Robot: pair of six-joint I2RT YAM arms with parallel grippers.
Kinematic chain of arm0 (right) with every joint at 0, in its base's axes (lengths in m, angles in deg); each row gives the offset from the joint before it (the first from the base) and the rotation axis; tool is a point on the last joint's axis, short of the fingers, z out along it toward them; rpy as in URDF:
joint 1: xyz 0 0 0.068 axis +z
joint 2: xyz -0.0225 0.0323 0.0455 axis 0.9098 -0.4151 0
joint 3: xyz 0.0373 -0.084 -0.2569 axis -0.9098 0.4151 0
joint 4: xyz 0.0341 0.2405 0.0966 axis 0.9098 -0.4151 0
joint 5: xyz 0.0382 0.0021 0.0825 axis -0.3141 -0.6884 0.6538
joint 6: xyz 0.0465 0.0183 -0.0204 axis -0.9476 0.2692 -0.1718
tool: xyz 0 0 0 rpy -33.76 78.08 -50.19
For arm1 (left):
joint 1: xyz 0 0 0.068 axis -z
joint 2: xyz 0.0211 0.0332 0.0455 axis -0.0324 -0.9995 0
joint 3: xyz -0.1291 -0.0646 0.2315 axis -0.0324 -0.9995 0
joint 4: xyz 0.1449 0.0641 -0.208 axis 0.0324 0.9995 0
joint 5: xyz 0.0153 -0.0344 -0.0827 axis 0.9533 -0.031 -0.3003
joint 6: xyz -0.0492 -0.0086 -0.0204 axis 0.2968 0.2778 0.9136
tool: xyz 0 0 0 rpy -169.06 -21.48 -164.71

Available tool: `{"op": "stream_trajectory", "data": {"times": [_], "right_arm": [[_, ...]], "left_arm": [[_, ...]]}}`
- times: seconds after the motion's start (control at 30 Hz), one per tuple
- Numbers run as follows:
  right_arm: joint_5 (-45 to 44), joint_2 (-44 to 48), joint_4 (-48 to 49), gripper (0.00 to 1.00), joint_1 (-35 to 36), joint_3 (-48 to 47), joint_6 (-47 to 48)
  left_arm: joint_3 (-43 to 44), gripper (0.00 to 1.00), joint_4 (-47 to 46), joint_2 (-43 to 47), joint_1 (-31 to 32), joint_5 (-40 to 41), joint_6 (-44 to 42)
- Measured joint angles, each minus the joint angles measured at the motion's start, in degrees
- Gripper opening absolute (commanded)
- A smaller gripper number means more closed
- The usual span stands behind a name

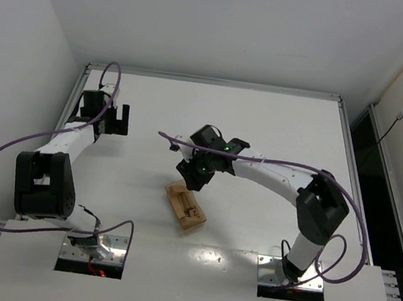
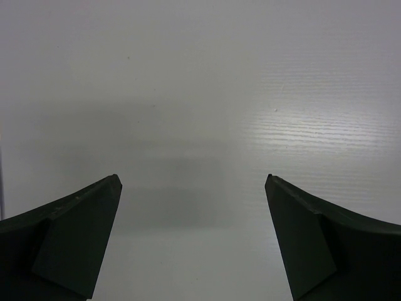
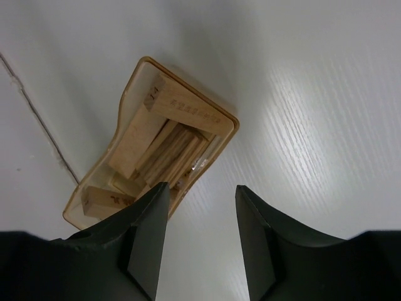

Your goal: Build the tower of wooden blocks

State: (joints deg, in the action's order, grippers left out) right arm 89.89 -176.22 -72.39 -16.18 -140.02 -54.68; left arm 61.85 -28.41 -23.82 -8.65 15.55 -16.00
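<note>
We look down on a white table (image 1: 279, 124) with 2 arms bolted at its near edge. The left arm (image 1: 61, 143) is bent toward the far left side, well apart from the work. The right arm (image 1: 280, 177) reaches across to the middle.

Near the table's centre, toward the near edge, sits 1 small tan-rimmed container (image 3: 123, 100), seemingly clear plastic. The wood blocks (image 3: 188, 111) lie jumbled inside it, some flat, some on edge. No block stands on the bare table, so we judge the tower not yet begun: every block is yet to be lifted out and stacked.

The right gripper (image 3: 200, 191) hovers near the container's far end, its 2 fingers moderately apart and holding nothing. The left gripper (image 2: 192, 179) hangs over bare table, its fingers spread wide, also empty.
</note>
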Motion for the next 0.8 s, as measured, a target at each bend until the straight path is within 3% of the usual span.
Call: {"op": "stream_trajectory", "data": {"times": [0.4, 0.53, 0.63, 0.8], "right_arm": [[2.08, -10.95, -7.78, 0.35, 0.46, -6.97, -2.12], [2.51, -14.38, -9.68, 0.25, 0.44, -8.81, -2.19], [2.47, -15.85, -10.45, 0.02, 0.42, -9.53, -2.49], [0.63, -15.91, -10.86, 0.00, 0.35, -10.16, -3.48]], "left_arm": [[0.04, 1.00, -0.72, -1.88, -0.37, 0.98, -0.46], [0.85, 1.00, -0.90, -3.21, -0.66, 1.22, -0.63], [1.46, 1.00, -1.18, -4.11, -0.98, 1.29, -0.63], [1.62, 1.00, -1.31, -5.01, -1.27, 1.46, -0.63]]}}
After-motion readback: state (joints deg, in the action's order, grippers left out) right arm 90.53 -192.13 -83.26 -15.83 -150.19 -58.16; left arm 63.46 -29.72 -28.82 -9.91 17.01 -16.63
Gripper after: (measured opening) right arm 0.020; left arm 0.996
